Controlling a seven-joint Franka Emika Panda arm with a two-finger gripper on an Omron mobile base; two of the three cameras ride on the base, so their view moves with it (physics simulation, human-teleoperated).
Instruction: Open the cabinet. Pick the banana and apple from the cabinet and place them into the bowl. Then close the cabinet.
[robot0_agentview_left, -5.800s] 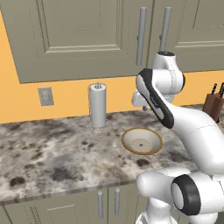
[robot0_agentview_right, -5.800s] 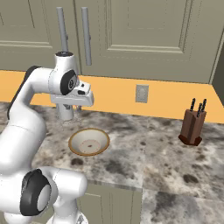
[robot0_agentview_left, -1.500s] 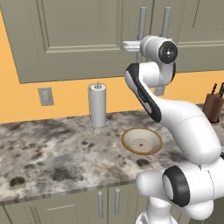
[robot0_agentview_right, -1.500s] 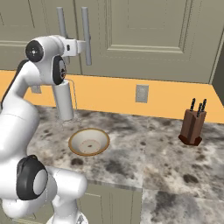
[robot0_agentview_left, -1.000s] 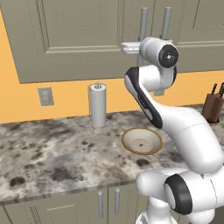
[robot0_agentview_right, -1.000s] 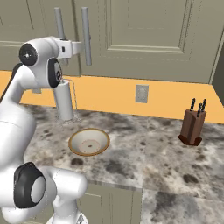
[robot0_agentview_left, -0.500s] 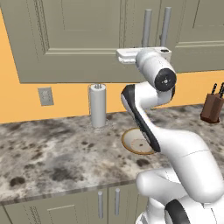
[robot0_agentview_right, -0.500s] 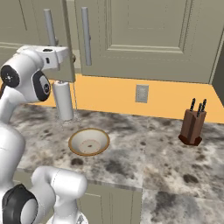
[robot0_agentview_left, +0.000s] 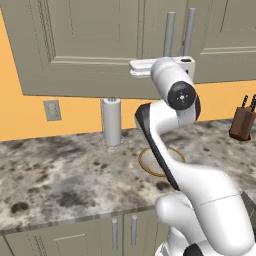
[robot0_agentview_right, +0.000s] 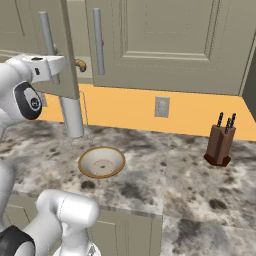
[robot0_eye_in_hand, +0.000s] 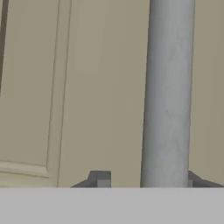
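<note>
The hand sits right up against the left door's handle of the cabinet: that silver bar runs straight up and down between the two dark fingertips, nearer the right one, with a gap on the left, so the hand looks slackened around the bar, though whether it is truly released I cannot tell. The left door is swung partway out toward the room, leaving a narrow opening between it and the shut right door, and in that gap a small brown-mottled piece of the banana peeps out on the shelf just beyond the hand. The apple is hidden from where I stand. So the fruit lies behind and slightly right of the door the hand is on, and I judge the door needs more swing before a reach goes in. The bowl waits on the speckled surface directly below, near the edge, with a grey paper-towel roll far-left of it and a knife block well off right. I can read no labels or writing anywhere.
</note>
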